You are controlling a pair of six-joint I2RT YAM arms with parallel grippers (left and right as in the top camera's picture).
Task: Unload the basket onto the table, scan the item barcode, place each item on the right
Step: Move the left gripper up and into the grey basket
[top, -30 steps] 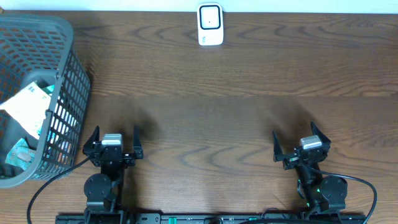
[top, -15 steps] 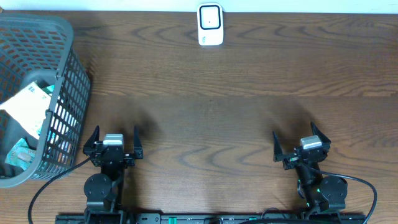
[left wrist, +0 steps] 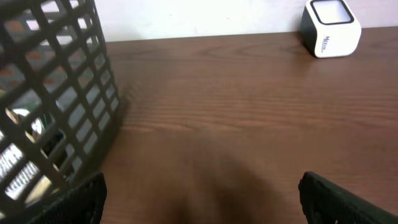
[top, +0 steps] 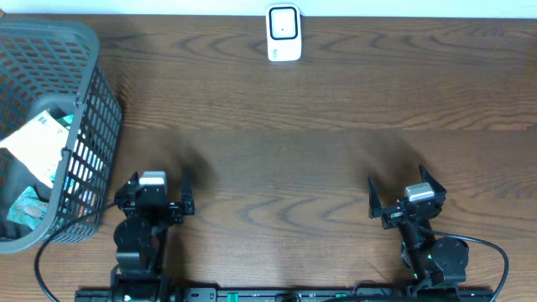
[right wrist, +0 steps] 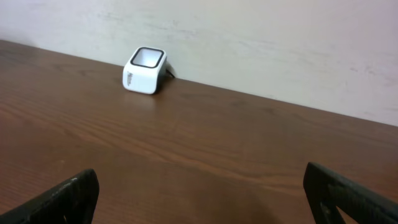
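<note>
A white and teal packet (top: 35, 143), the item, lies inside the grey mesh basket (top: 94, 126) at the table's left edge, with other goods under it. Through the mesh, the left wrist view shows only glimpses of the basket's contents (left wrist: 18, 165). The white barcode scanner (top: 284, 33) stands at the far middle of the table, also visible as the scanner (left wrist: 329, 28) and scanner (right wrist: 145, 70). My left gripper (top: 157, 184) is open and empty just right of the basket. My right gripper (top: 397, 180) is open and empty at the front right.
The basket wall (left wrist: 62, 93) rises close on the left of my left gripper (left wrist: 202, 186). Bare brown wood lies between my right gripper (right wrist: 200, 180) and the scanner. A pale wall runs behind the table's far edge.
The left gripper has tilted slightly downward. The right arm has not moved, and both grippers stay open.
</note>
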